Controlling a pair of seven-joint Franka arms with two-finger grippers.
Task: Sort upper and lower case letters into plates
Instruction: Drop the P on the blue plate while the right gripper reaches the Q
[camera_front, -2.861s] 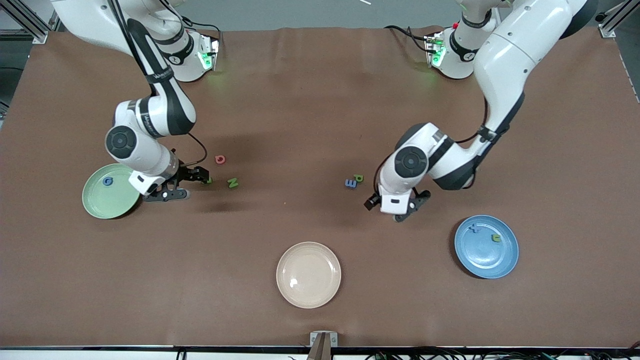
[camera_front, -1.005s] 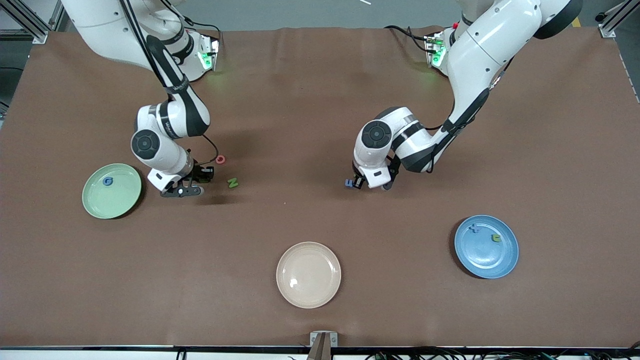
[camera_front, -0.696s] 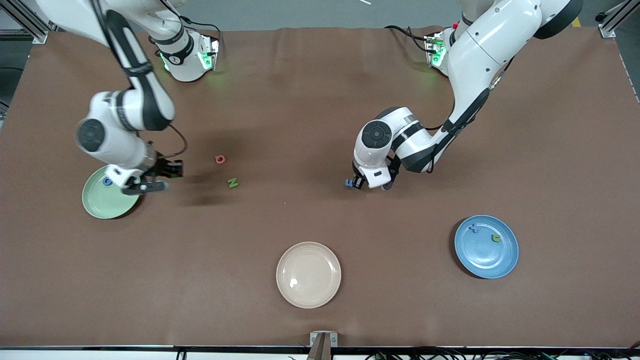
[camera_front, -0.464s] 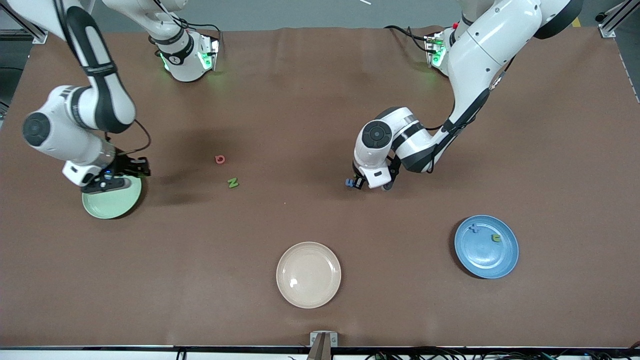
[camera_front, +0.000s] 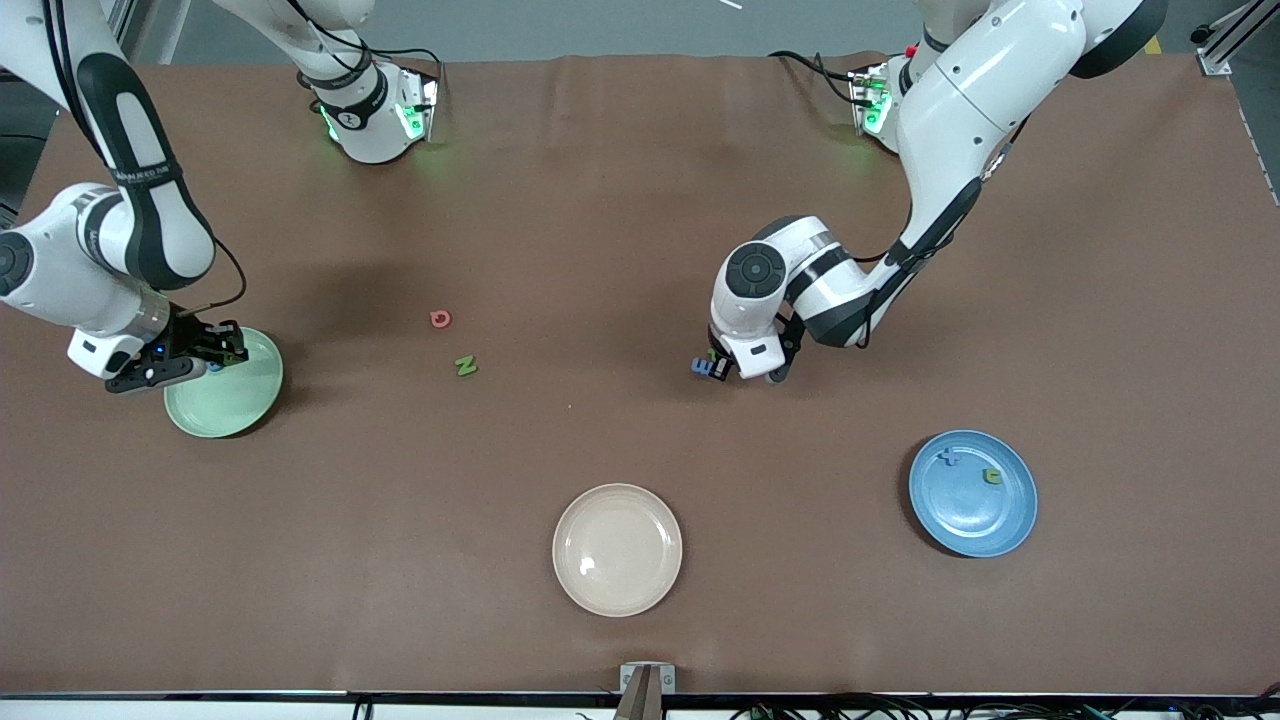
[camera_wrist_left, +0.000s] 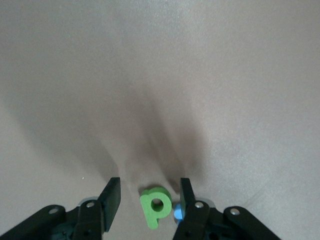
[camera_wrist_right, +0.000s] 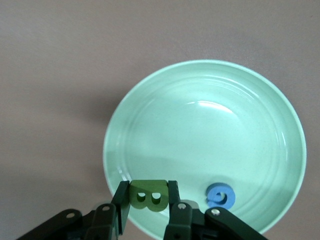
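Note:
Over the rim of the mint green plate (camera_front: 228, 398) (camera_wrist_right: 200, 135) hangs my right gripper (camera_front: 220, 351) (camera_wrist_right: 148, 199), shut on a green letter B (camera_wrist_right: 148, 195). A blue letter G (camera_wrist_right: 221, 195) lies in that plate. My left gripper (camera_front: 714, 364) (camera_wrist_left: 150, 197) is down at the table, open around a green letter p (camera_wrist_left: 156, 205); a blue letter E (camera_front: 702, 367) (camera_wrist_left: 177, 212) lies right beside it, partly hidden by one finger. A red letter (camera_front: 440, 318) and a green N (camera_front: 465, 366) lie loose on the table. The blue plate (camera_front: 975, 515) holds a blue letter (camera_front: 948, 458) and a green one (camera_front: 992, 476).
A cream plate (camera_front: 617, 549) stands near the front edge, midway between the two arms' ends and nearer the front camera than all the letters. The brown table cover (camera_front: 620, 250) spreads across the whole table.
My right arm has swung from beside the red letter and the N toward its own end of the table, carrying the green B over the mint plate. The left gripper has moved across and down to the green p, partly closing.

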